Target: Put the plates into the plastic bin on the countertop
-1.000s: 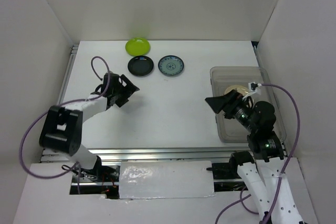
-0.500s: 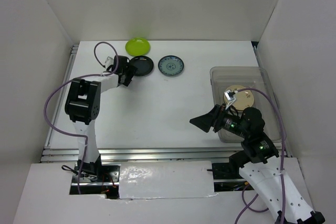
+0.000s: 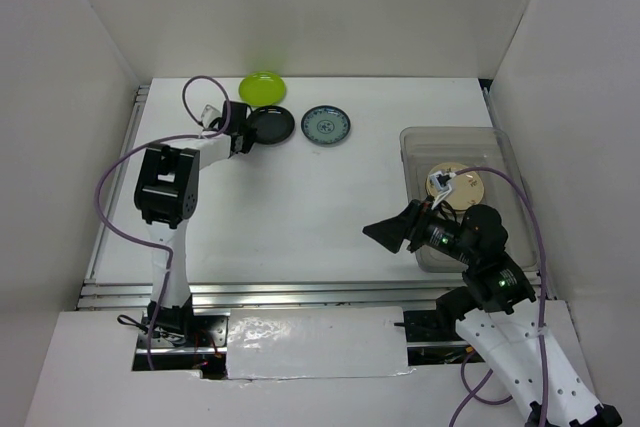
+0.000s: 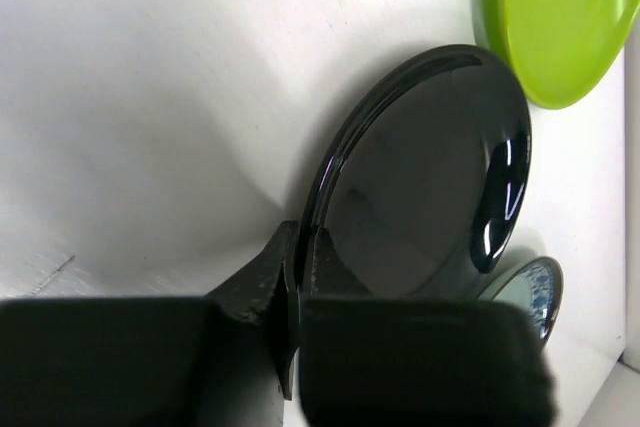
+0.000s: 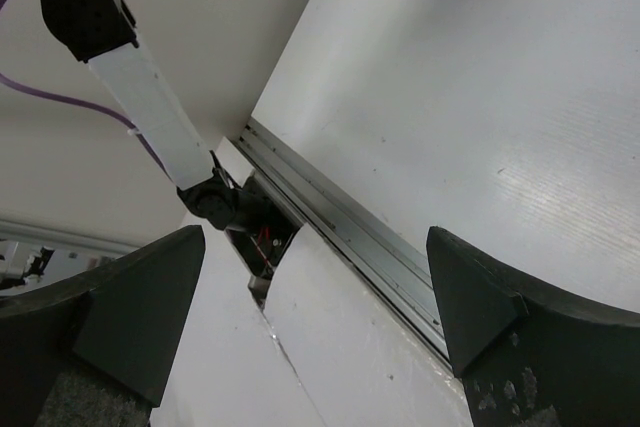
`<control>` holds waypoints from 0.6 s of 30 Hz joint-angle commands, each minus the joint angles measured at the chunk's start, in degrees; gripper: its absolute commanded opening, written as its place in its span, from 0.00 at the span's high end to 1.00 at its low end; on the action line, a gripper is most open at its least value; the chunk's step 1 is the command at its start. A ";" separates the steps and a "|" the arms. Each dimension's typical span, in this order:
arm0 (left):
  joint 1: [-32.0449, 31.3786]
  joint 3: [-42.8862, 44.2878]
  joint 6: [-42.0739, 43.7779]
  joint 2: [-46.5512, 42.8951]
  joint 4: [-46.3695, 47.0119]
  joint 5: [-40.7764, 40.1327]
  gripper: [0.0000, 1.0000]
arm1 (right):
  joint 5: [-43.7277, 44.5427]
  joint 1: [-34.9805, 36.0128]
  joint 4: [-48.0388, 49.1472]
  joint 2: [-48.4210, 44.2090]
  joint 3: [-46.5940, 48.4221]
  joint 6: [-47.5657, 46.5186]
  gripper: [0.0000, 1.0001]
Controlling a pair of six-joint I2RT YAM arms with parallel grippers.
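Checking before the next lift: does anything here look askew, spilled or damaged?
Only the black plate: its rim is pinched in the left gripper and it seems tipped up off the countertop, shadow beneath. That fits a grasp. Nothing looks spilled or broken.

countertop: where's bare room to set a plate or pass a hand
Bare: the wide middle of the countertop, between the left arm and the right gripper, and the back strip from the blue patterned plate to the plastic bin. Crowded: back left, around the lime green plate, black plate and left gripper.
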 commanded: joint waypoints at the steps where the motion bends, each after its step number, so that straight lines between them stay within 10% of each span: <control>1: -0.28 -3.34 -0.05 -1.24 -4.28 -2.74 1.00 | 0.38 0.57 -0.36 -0.50 3.21 -1.25 0.00; 11: -7.48 -24.87 8.18 -37.79 -10.35 -10.84 1.00 | 2.83 1.97 6.40 5.98 1.72 -1.24 0.00; 18: -11.53 -36.57 24.37 -53.02 -4.47 17.71 1.00 | 7.66 4.26 13.88 27.77 8.65 -5.81 0.00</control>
